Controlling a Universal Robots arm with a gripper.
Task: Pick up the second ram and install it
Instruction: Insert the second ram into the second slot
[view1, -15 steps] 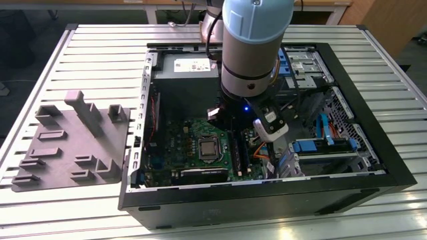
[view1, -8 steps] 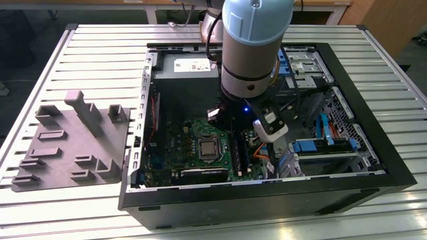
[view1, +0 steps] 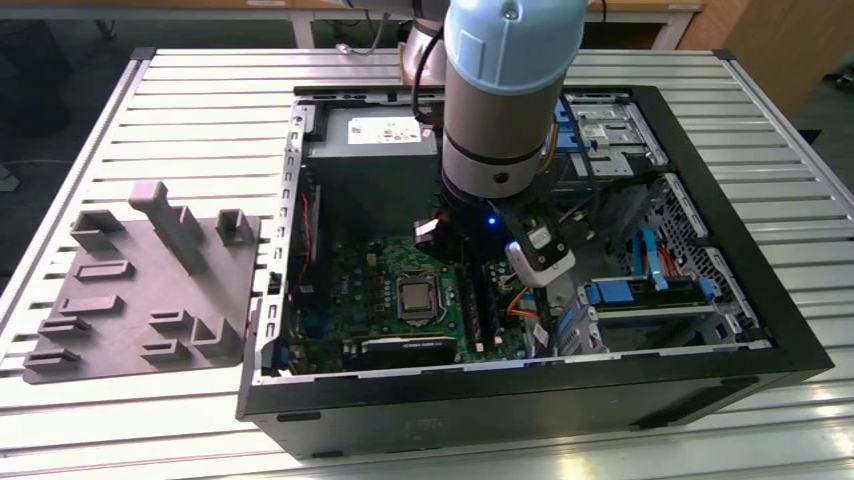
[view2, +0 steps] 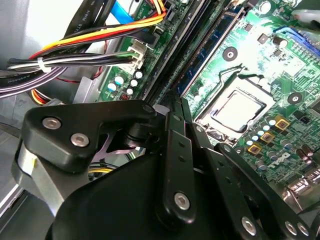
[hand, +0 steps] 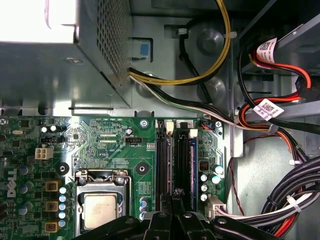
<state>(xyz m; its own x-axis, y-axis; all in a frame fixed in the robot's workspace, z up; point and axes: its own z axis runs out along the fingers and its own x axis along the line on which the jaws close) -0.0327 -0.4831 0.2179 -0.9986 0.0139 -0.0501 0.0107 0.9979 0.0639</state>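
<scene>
End effector (hand: 172, 207) fingers closed together directly over second ram (hand: 192, 170) in slot.

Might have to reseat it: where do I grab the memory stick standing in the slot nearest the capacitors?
Pinch the memory stick across its two flat faces, midway along its top edge, coming straight down through the case's open side. It stands on edge in its slot, so only that long top edge is exposed.

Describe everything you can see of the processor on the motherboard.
The processor is a flat, square, silver, metal-looking plate lying level in a metal retaining frame on the green motherboard. It sits beside the long black memory slots, apart from them. Nothing rests on it; the end effector is over the slots.
</scene>
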